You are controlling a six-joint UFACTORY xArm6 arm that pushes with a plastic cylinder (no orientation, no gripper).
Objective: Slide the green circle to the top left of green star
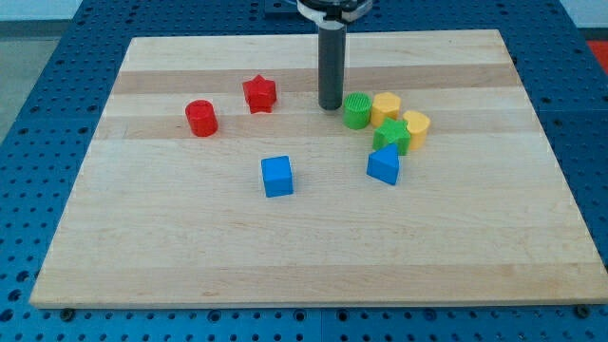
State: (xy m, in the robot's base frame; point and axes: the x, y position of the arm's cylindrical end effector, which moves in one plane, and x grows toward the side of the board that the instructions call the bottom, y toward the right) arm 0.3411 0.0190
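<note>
While a pale wooden board (pixel 313 256) fills most of the frame, a blue perforated table (pixel 38 104) is seen around its edges, and a strip of light floor is glimpsed at the upper left corner. The grain of the board runs in long bands from the view's left to the view's right.

No pincer is fitted here: the arm is ended by a straight dark rod, so nothing is gripped and no jaws are there to be opened or closed. My tip (pixel 330 106) is planted on the board in the upper middle of the frame, just to the view's left of the green circle (pixel 357 111); whether the two are actually touching cannot be told.

The green circle is found at the left end of a tight cluster right of centre. Just beside it, to the view's right, a yellow block (pixel 386 107) is seen, with a second yellow block (pixel 416 129) lower right of that. The green star (pixel 390 137) is set below and to the right of the circle, close against the yellows. A blue triangular block (pixel 384 164) is placed just beneath the star.

Well apart, a blue cube (pixel 277 176) is seen near the centre, and a red star (pixel 258 94) and red cylinder (pixel 201 118) are spotted at upper left.
</note>
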